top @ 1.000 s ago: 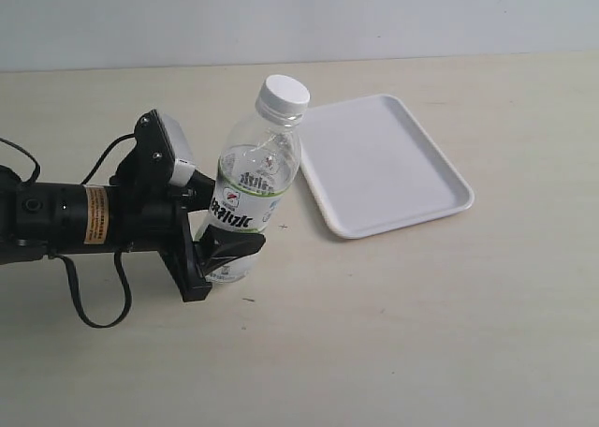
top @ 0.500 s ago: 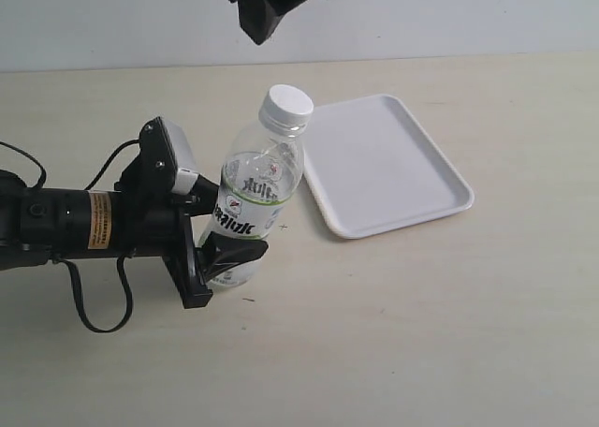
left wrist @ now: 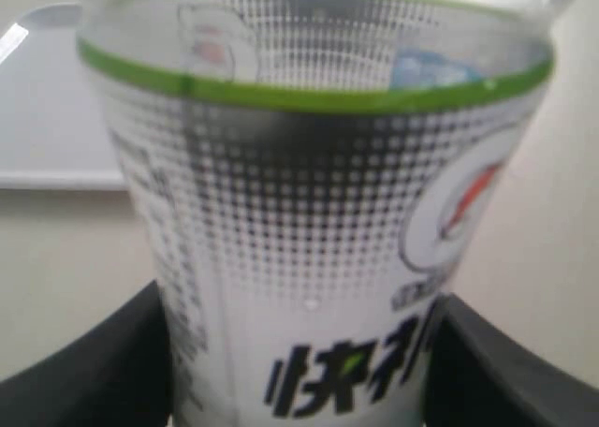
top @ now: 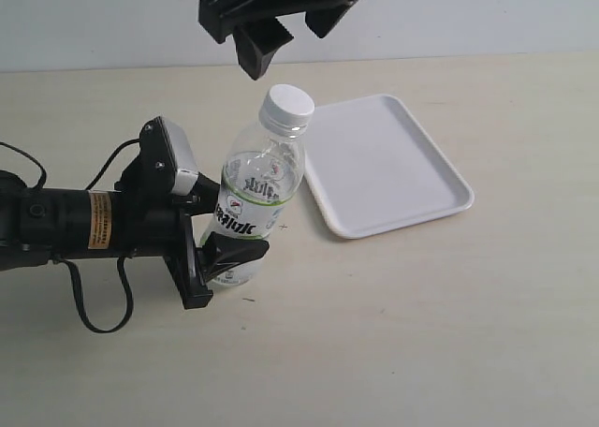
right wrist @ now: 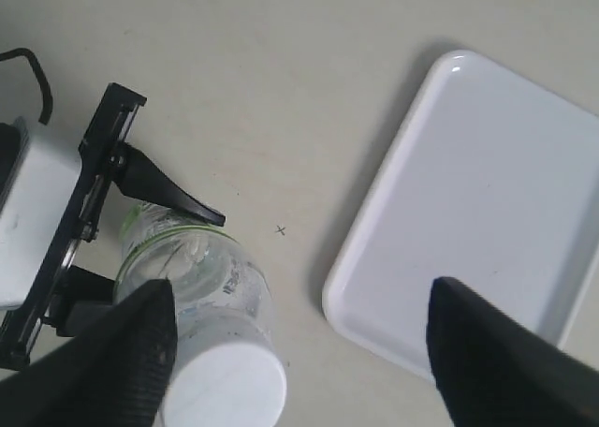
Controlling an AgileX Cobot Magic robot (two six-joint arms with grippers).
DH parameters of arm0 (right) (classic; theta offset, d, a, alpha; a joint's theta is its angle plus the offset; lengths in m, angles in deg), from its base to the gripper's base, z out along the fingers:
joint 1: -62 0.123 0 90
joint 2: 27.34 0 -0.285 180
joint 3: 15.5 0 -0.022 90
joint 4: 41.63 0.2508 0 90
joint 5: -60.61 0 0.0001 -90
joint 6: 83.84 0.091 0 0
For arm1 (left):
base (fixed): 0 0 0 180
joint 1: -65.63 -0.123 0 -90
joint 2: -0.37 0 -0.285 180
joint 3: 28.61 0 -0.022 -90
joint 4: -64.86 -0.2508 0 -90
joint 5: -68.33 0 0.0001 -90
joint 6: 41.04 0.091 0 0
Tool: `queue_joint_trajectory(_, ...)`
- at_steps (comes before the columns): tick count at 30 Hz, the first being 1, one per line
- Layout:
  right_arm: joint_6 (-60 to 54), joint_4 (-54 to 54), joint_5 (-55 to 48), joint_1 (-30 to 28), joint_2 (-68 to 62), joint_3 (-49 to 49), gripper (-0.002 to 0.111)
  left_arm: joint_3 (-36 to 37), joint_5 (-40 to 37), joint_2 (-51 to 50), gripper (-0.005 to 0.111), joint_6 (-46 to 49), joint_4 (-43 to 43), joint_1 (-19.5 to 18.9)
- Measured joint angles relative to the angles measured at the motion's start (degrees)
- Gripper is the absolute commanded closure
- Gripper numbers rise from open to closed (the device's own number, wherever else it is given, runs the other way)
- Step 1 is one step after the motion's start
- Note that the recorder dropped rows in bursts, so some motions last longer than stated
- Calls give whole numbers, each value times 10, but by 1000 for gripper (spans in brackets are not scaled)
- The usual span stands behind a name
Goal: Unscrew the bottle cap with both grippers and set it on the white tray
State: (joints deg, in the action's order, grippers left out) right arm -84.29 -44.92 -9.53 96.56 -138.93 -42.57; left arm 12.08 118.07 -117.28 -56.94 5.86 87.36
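The clear bottle [top: 255,198] with its white-and-green label leans toward the tray, its base just above the table. My left gripper [top: 213,235] is shut on the bottle's lower body; black fingers [left wrist: 84,371] press both sides of the label [left wrist: 309,258]. The white ribbed bottle cap [top: 287,107] sits on the neck. My right gripper [top: 281,34] hangs open above and just behind the cap, holding nothing. In the right wrist view the bottle cap [right wrist: 229,385] lies beside one finger [right wrist: 117,361] and the white tray [right wrist: 487,221] lies beyond.
The white tray [top: 379,160] lies flat on the beige table to the right of the bottle. The left arm's black body with an orange label [top: 98,219] and a looping cable [top: 89,310] stretches along the table's left side.
My right gripper has come down from the top edge into view, opening wider above the cap. The bottle has shifted slightly in the left gripper's hold.
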Motion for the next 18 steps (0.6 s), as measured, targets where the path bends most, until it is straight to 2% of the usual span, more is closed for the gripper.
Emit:
queue_joint_trajectory(13, -12, 1, -1, -19, 70, 4, 38, 0, 0, 0, 107, 3, 0, 0)
queue_joint_trajectory(18, -28, -40, -1, -24, 92, 15, 38, 0, 6, 0, 107, 5, 0, 0)
